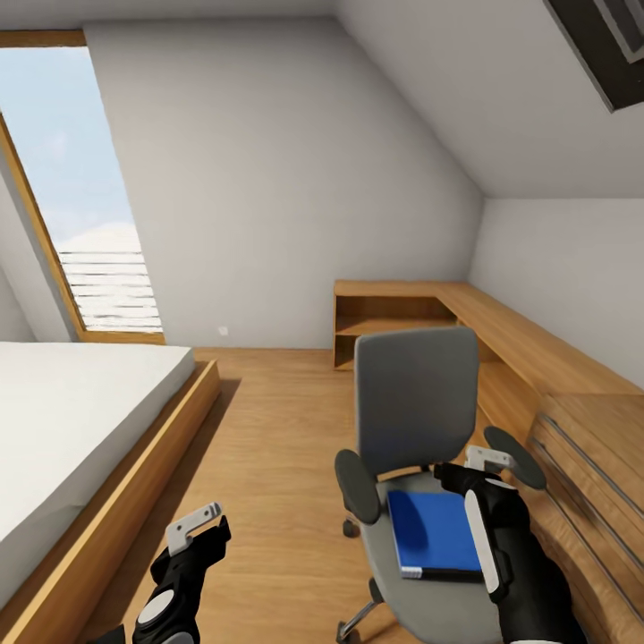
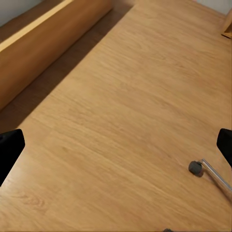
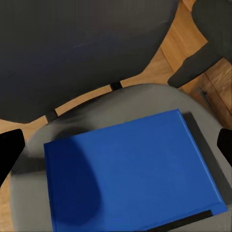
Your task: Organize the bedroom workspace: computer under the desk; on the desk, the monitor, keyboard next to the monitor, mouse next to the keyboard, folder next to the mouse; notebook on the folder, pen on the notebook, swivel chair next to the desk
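My right gripper [image 1: 478, 458] hangs over the grey upholstered swivel chair [image 1: 416, 398], jaws spread wide — the flat bright blue folder [image 3: 130, 171] lies right below on the seat, one corner darkened by shadow. From my head camera that folder [image 1: 436, 531] sits at 5 o'clock. My left gripper [image 1: 195, 526] hovers over bare oak plank floor [image 2: 121, 111] at 7 o'clock — jaws apart, gripping nothing, 1 chair caster [image 2: 195, 167] nearby.
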Tool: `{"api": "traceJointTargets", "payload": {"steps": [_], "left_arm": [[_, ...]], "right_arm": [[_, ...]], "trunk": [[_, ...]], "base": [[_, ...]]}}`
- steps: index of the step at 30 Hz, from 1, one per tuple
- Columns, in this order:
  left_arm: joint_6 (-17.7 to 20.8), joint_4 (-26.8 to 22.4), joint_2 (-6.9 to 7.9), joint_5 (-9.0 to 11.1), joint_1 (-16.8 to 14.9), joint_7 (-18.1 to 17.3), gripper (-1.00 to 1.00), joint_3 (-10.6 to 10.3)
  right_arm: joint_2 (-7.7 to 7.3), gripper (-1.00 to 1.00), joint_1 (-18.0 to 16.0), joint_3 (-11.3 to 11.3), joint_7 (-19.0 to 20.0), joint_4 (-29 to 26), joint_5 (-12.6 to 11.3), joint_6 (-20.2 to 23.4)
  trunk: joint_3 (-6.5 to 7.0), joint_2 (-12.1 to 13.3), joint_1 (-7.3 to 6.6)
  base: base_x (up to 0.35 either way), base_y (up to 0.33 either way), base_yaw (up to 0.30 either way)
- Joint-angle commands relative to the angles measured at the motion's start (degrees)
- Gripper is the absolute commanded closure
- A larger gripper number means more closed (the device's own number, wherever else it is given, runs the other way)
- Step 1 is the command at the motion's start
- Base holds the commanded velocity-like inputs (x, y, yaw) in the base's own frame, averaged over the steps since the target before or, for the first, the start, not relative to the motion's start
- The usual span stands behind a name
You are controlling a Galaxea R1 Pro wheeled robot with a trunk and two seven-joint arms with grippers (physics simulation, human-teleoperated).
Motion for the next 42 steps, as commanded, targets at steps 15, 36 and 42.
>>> {"api": "traceJointTargets", "payload": {"steps": [15,36,42], "left_arm": [[-0.54,-0.31,-0.35,0.37,-0.1,0.0,-1.0,-0.21],[0.23,-0.34,-0.36,3.13,-0.1,-0.46,-1.0,-0.03],[2.45,-0.23,-0.36,6.89,-0.1,-0.58,-1.0,0.14]], "right_arm": [[-2.95,-1.0,-4.49,2.99,-0.43,20.31,0.77,-13.23],[-10.22,-1.0,-27.6,2.56,-0.56,65.66,0.21,-35.84],[-10.31,-1.0,-27.65,2.47,-0.56,65.68,0.18,-35.91]], "trunk": [[-1.68,-3.64,1.99],[-5.45,-12.06,6.6],[-6.53,-14.47,7.92]], "base": [[0.014,0.0,0.0],[0.0,0.0,0.0],[0.0,0.0,0.0]]}}
